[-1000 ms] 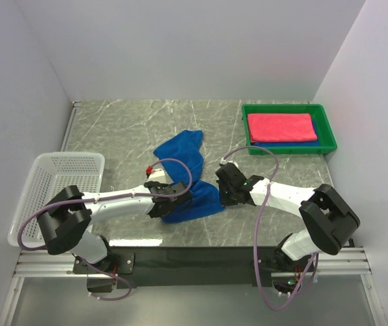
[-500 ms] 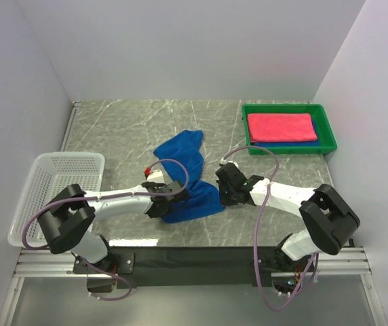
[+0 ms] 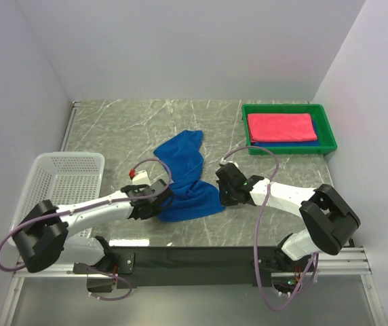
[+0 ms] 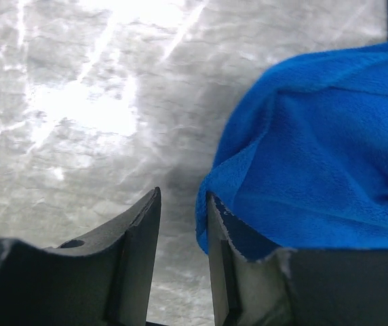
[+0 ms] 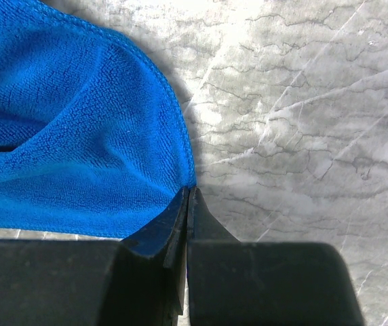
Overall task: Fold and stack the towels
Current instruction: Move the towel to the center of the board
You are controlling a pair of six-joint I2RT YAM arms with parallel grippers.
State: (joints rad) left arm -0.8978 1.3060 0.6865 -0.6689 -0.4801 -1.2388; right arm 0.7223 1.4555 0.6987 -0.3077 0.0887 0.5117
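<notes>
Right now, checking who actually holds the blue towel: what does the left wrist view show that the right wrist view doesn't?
Only left wrist: the left gripper with jaws apart, bare table between them, the blue towel beside one finger. Only right wrist: the right gripper shut on that towel's hemmed corner. Both: the towel lying on the marble table.

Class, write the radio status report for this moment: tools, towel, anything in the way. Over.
Left tool open, empty, beside blue towel. Right tool shut on its corner. Towel crumpled, unfolded. White basket, green tray well aside.
</notes>
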